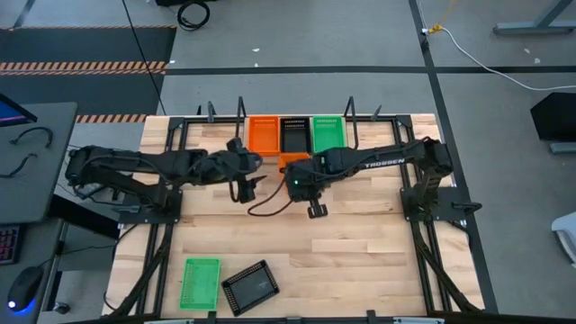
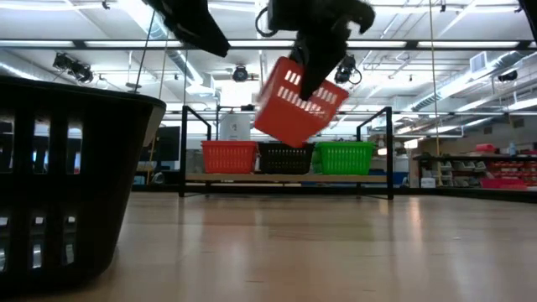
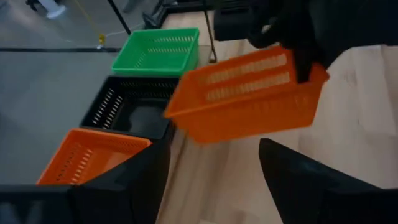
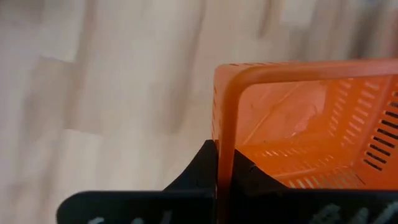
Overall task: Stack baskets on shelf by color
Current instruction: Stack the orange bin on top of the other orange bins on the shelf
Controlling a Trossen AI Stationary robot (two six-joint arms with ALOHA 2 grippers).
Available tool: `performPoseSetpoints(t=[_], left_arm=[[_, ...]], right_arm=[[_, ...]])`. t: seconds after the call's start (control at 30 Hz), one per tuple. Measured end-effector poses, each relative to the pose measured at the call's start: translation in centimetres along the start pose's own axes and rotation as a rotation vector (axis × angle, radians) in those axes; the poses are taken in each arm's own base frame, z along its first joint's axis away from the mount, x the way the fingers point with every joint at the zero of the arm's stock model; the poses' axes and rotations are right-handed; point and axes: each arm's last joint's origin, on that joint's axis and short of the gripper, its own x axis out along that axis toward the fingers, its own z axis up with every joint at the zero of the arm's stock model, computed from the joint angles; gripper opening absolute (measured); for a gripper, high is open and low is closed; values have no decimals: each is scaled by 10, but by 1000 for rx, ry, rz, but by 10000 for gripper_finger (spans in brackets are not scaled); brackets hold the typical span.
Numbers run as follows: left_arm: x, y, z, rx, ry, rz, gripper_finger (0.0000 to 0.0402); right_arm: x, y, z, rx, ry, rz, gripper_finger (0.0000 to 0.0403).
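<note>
The shelf [image 1: 225, 120] stands at the table's far edge with an orange [image 1: 264, 135], a black [image 1: 294, 135] and a green basket [image 1: 328, 133] side by side on its board. My right gripper [image 4: 229, 169] is shut on another orange basket [image 2: 298, 102], held in the air just in front of the shelf. My left gripper [image 3: 211, 186] is open and empty to the left of that basket, higher than it. A green basket [image 1: 200, 283] and a black basket [image 1: 250, 286] rest bottom down on the table near its near edge. My right gripper pinches one wall's rim [image 4: 225, 134] of the orange basket, not far from a corner, one finger inside the basket and one outside. The fingers [image 2: 323, 59] come from above, pointing down. The basket hangs tilted below them, clear of the table and the shelf.
The shelf's upright rods [image 2: 183, 151] rise at its ends. The near black basket looms large at the low view's left [image 2: 67, 176]. A dark cable [image 1: 270, 203] hangs in a loop in the air between the grippers. Bare tabletop [image 1: 360, 252] lies between the shelf and the near baskets.
</note>
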Motion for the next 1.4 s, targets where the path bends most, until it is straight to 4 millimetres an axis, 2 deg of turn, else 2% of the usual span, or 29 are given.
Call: performPoseSetpoints(t=[0.13, 0.27, 0.4, 0.6, 0.7, 0.9, 1.03, 1.2, 1.4], left_arm=[[3, -6, 2, -3, 20, 27, 247], [9, -8, 1, -19, 34, 34, 236], [12, -9, 0, -36, 48, 35, 232], [10, -14, -2, -66, 62, 18, 232], [8, -17, -2, -67, 59, 9, 230], [7, -20, -1, -93, 47, -1, 229], [11, -27, -2, -149, 66, -59, 229], [31, -54, -11, -229, 142, -136, 229], [53, -93, -18, -265, 168, -183, 229]], right_arm=[[11, 18, -6, 88, 46, 31, 3], [27, 31, -5, 81, -16, 51, 7], [41, 34, -2, 70, -108, 105, 13], [64, 34, -13, 109, -143, 151, 18], [73, 35, -19, 113, -139, 152, 48], [78, 34, -22, 105, -150, 101, 145], [69, 32, -16, 103, -138, 43, 205], [36, 29, -20, 218, 47, 47, 250], [-7, 50, -52, 325, 309, -8, 256]])
